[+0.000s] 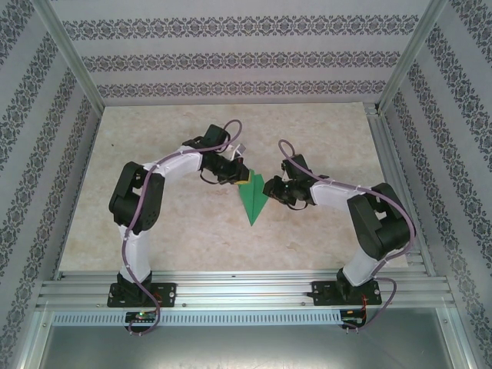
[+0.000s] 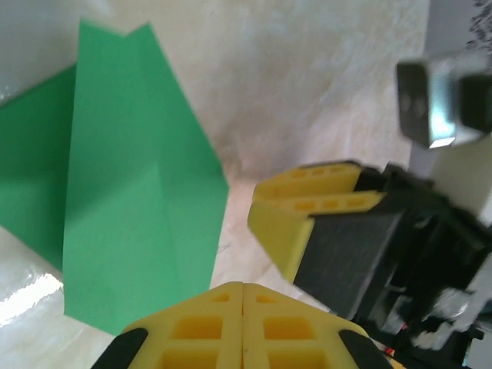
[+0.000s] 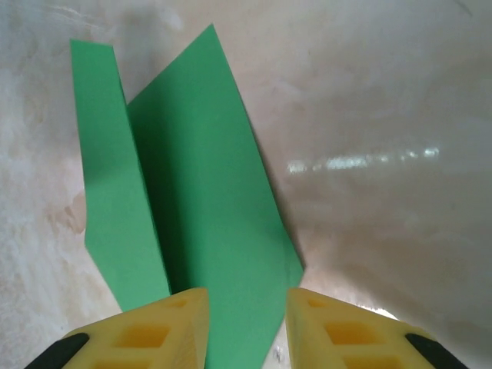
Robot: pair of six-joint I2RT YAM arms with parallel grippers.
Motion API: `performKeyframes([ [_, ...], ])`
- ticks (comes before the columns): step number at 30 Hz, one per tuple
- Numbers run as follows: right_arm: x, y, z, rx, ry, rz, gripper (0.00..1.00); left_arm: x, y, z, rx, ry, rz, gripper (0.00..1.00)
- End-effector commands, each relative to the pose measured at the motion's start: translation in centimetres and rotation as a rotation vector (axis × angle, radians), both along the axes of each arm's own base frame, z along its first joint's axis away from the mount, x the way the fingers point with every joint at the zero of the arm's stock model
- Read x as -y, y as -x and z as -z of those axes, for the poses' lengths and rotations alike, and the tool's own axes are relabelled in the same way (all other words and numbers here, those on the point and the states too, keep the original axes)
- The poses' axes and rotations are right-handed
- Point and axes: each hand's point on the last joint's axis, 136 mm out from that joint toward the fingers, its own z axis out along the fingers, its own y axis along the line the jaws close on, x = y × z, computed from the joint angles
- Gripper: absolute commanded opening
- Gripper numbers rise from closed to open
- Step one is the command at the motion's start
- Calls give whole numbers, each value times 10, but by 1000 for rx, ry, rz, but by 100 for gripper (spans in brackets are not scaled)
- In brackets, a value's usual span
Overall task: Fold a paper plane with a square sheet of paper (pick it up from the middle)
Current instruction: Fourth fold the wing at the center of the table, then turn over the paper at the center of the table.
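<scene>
Paper, thin and bright green, folded into a slim paper plane [image 1: 252, 198] with layered creases. Lies flat on the bench [image 1: 154, 146], midway between the two arms, nose towards the near edge, wide tail at the far end between the tools.

Looks very light and limp. Likely to slide on the smooth bench at a nudge, and to crumple or lose a crease if pinched hard. Probably stiffest along the middle fold, where the layers stack. Best taken there, near the centre of the length, with a light squeeze across the ridge. Better to avoid the thin wing edges and the tip, which would bend. Hard to get under while flat, so may need an edge raised first.

Pads of the left tool [image 1: 240, 177] pressed together with nothing between them, just beside the far left corner of the tail. Cannot tell whether touching the paper. Pads of the right tool [image 3: 247, 307] apart, green showing through the gap below them, at the right side of the tail. No firm hold to be seen.

Count: one paper plane, two tools, two arms, one bench.
</scene>
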Motion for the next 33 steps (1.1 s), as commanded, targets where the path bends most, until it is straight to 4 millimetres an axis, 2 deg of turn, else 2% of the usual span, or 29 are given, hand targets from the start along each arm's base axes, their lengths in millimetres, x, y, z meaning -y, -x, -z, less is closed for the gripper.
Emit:
performKeyframes([
  [1,-2,-9,1,10,18,-44,34,1,10,18,-27,-26,-3,8],
  [6,0,-13,8,-6,54,-68,36,2,18,35,-56,-48,-1,7],
  [9,-5,-12,13,-17,30,-84,36,3,22,48,-74,-68,4,6],
  [13,-7,-9,20,-42,27,-97,35,-4,25,69,-100,-126,-11,4],
  [18,-15,-5,14,-34,-8,-125,33,-9,29,82,-114,-152,-14,2],
  [23,-21,-4,7,-19,-48,-144,31,-11,31,85,-119,-156,-9,1],
  [28,-23,-6,1,4,-83,-143,31,-11,32,79,-105,-151,-2,1],
  [33,-37,0,1,-12,-161,-160,32,-11,33,79,-107,-149,2,1],
])
